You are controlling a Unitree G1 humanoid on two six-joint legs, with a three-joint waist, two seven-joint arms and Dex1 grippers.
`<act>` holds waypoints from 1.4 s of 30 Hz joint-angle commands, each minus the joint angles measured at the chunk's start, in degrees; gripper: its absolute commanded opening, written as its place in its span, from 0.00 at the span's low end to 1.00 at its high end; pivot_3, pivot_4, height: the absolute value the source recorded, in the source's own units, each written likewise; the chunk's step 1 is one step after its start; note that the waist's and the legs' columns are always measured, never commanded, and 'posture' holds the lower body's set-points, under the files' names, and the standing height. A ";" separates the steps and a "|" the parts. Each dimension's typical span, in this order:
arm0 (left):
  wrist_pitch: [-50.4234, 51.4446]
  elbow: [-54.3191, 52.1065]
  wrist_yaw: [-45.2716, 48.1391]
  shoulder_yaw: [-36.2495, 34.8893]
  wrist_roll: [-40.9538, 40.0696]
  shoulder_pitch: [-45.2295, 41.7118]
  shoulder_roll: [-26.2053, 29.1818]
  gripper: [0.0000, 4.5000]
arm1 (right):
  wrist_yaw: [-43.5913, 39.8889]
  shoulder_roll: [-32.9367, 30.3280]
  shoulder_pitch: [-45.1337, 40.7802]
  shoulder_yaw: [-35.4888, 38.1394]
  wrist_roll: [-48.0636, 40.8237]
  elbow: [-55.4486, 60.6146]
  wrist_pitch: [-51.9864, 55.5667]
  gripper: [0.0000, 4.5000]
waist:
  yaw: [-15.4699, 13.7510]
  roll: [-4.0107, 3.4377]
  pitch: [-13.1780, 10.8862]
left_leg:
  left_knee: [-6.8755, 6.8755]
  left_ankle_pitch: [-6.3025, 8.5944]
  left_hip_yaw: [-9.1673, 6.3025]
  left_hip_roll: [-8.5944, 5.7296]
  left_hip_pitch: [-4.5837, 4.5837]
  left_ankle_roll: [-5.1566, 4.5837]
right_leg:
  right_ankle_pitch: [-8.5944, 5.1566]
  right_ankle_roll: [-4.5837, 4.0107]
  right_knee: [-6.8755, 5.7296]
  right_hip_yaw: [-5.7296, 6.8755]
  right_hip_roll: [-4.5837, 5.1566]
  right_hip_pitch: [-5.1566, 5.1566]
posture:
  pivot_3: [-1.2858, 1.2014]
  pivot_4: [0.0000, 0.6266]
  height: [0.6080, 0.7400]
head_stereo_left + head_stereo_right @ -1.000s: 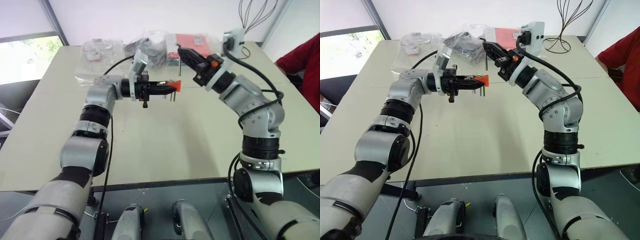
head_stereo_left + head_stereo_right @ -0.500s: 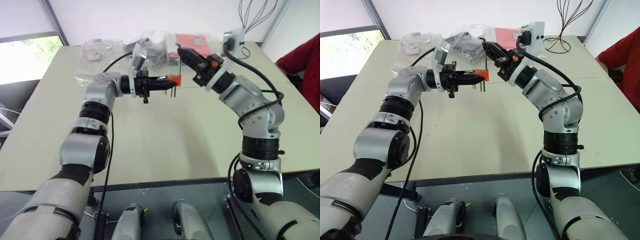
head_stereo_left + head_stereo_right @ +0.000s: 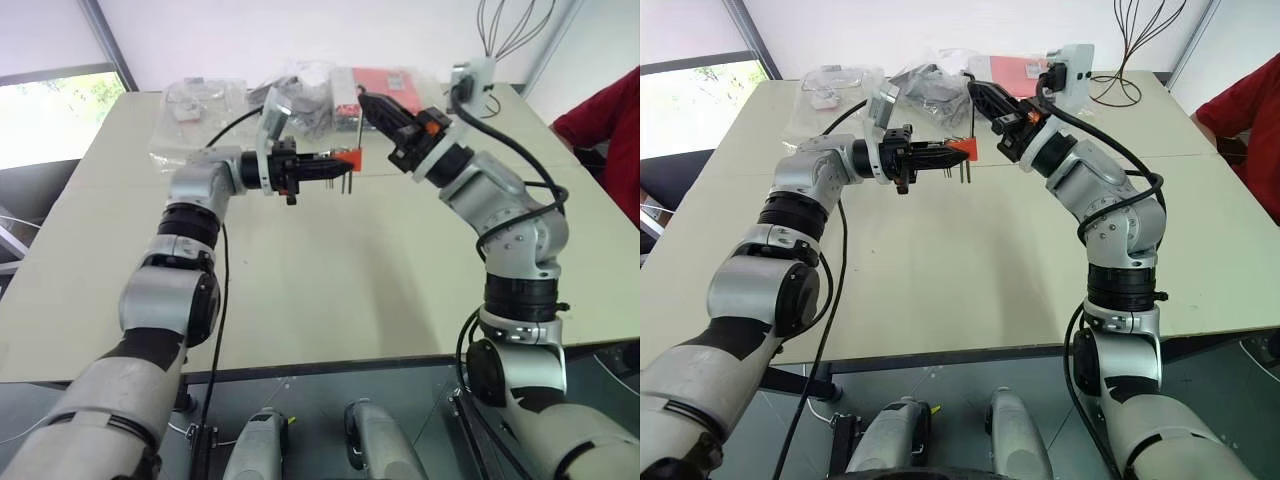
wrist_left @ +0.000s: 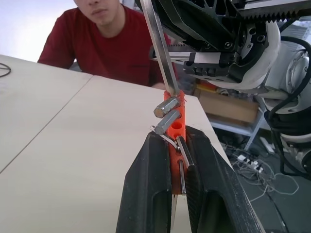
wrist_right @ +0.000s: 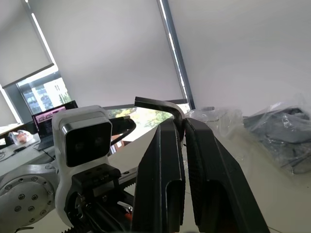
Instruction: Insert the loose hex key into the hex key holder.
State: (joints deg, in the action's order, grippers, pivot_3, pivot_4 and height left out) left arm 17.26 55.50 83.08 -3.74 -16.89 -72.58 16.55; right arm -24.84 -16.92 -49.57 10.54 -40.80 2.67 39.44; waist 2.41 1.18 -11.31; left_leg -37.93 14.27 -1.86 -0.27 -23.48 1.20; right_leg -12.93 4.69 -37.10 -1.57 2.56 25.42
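Note:
My left gripper (image 3: 338,163) points sideways over the table and is shut on the orange hex key holder (image 4: 176,127), which has a few short grey keys sticking out of it. In the left wrist view the holder sits between the black fingers (image 4: 150,184). The loose hex key (image 4: 158,43) is a grey rod clamped in my right gripper (image 5: 181,127), with its bent end (image 5: 154,103) poking past the fingertips. The rod's lower end meets the holder's far end; I cannot tell whether it is inside a hole. My right gripper (image 3: 376,108) hangs just above and behind the holder.
Clear plastic bags (image 3: 205,105) and a red packet (image 3: 385,78) lie at the back of the beige table (image 3: 330,290). A wire stand (image 3: 1130,60) is at the back right. A person in a red shirt (image 3: 610,130) sits at the right edge.
The left gripper and the holder have edged slightly upward, closer under the key. The right gripper has stayed put. Both grips are unchanged.

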 commanded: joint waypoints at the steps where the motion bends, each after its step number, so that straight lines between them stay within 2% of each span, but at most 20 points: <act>1: -0.20 -2.85 -0.11 -2.26 -2.46 -1.90 0.65 0.00 | -0.83 -1.40 0.61 0.13 0.22 2.18 -0.15 0.01 | 0.00 0.00 0.00 | 0.00 0.00 0.00 0.00 0.00 0.00 | 0.00 0.00 0.00 0.00 0.00 0.00 | 0.52 0.24 1.00; 11: -1.20 -2.37 0.26 -1.57 -1.75 -1.72 0.62 0.00 | -6.91 -4.99 2.44 -4.35 0.82 5.10 0.95 0.01 | 0.07 0.00 0.00 | 0.00 0.00 0.00 0.00 0.00 0.00 | 0.00 0.00 0.00 0.00 -0.01 0.00 | 0.52 0.24 1.00; 22: -2.11 -3.36 0.69 -0.68 -1.18 -0.53 0.82 0.00 | -7.37 -4.28 1.01 -4.05 2.51 2.53 0.44 0.01 | -0.03 0.00 0.00 | -0.04 0.00 0.01 0.00 0.01 0.00 | 0.00 0.00 -0.02 0.00 0.00 -0.01 | 0.52 0.24 1.00; 25: -2.22 -3.66 0.75 -0.49 -1.02 -0.16 0.98 0.00 | -6.78 -4.24 1.10 -3.47 2.31 2.32 0.73 0.22 | -0.03 0.00 0.00 | -0.04 0.00 0.00 0.00 0.01 0.00 | 0.00 0.00 -0.02 0.00 -0.01 -0.01 | 0.52 0.24 1.00; 31: -2.29 -4.25 0.96 0.25 -0.36 0.96 1.43 0.00 | -5.80 -5.47 1.89 -1.45 0.81 4.70 1.61 0.91 | -0.02 0.00 0.00 | -0.04 0.00 0.00 0.00 0.01 0.00 | 0.00 0.00 -0.03 0.00 0.00 -0.01 | 0.52 0.24 1.00; 34: -2.38 -4.36 0.90 0.82 0.33 2.19 2.16 0.00 | -5.42 -8.24 3.32 2.21 -1.89 7.93 3.46 0.91 | -0.18 0.00 0.00 | -0.04 0.00 0.00 0.00 0.01 0.00 | 0.00 0.00 -0.02 0.00 0.00 -0.01 | 0.52 0.24 1.00; 38: 0.26 -5.21 -0.14 1.34 0.57 5.38 3.06 0.00 | -9.61 -17.43 10.46 2.61 -2.98 15.12 7.75 0.91 | -0.58 0.00 0.00 | -0.03 0.00 -0.02 0.00 -0.02 0.00 | -0.01 0.01 0.04 0.01 0.02 -0.03 | 0.52 0.24 1.00; 42: 2.05 -6.38 -1.80 3.35 2.42 9.84 3.97 0.00 | -8.64 -19.81 14.35 3.24 -2.89 17.00 8.08 0.91 | -0.31 0.00 0.00 | -0.07 0.00 0.01 -0.01 -0.01 0.00 | -0.01 0.01 0.04 -0.01 0.02 -0.05 | 0.52 0.24 1.00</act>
State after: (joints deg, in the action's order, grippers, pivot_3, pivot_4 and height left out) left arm 18.71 51.02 81.98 -1.18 -15.28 -63.36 19.98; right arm -33.96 -36.09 -34.92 12.12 -43.01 17.00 47.77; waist 2.10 1.18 -11.30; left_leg -38.01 14.27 -1.84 -0.28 -23.45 1.19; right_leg -12.93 4.69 -37.07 -1.59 2.57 25.36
